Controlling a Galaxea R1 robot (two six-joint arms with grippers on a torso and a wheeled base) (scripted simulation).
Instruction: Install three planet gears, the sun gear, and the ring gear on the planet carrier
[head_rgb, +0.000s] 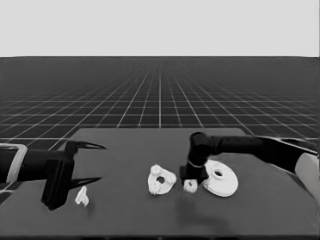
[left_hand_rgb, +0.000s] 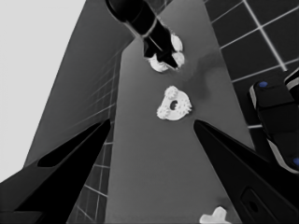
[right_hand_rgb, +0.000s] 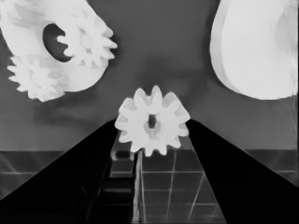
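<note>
Smaller round part (head_rgb: 162, 180) mid-table, gears on it; loose gear (head_rgb: 190, 185) between it and larger round part (head_rgb: 220, 178); thin white piece (head_rgb: 82, 196) far left.

All the parts are plain white: the toothed gear (right_hand_rgb: 153, 125), the smaller round part (head_rgb: 161, 179), the larger round part (head_rgb: 220, 178). Worktop (head_rgb: 130, 215) is dark grey, floor (head_rgb: 160, 95) is dark with a pale grid. Both arms are black.
</note>
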